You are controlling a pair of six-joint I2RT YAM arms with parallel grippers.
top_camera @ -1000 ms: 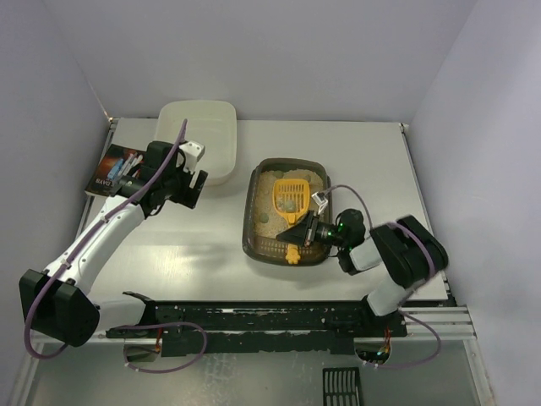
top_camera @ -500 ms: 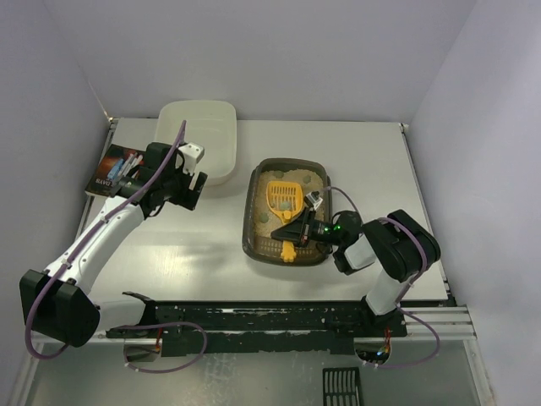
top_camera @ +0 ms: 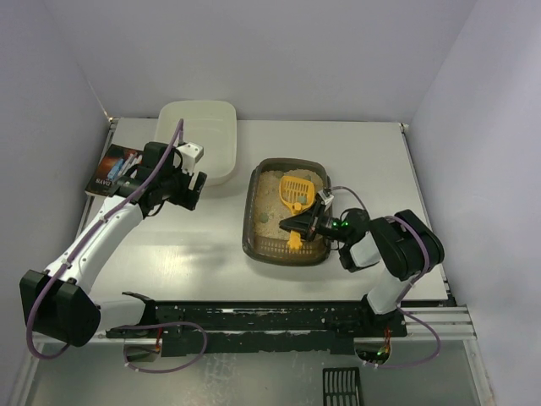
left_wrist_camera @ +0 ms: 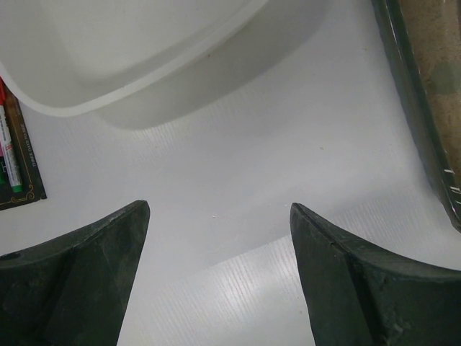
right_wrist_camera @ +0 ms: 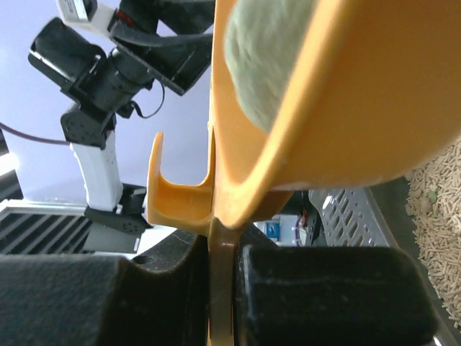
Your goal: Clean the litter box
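Two arms stood at the near edge of the table [top_camera: 363, 161]. We saw the litter box [top_camera: 251, 222] lying right of centre, its long side running away from the arms, with beige litter and a few grey-green clumps inside. The right gripper [top_camera: 296, 228] was above the box's near half, its fingers [right_wrist_camera: 324, 288] clamped on the handle of a yellow scoop [top_camera: 294, 194]. The scoop's slotted head was over the litter, and in the right wrist view a pale green clump [right_wrist_camera: 265, 50] sat in it. The left gripper [left_wrist_camera: 220, 216] hung over bare table with its jaws spread and nothing between them, just beside a cream tub [top_camera: 203, 135] at the far left and well apart from the box. A dark card [top_camera: 110, 169] lay at the table's left edge, near the tub.
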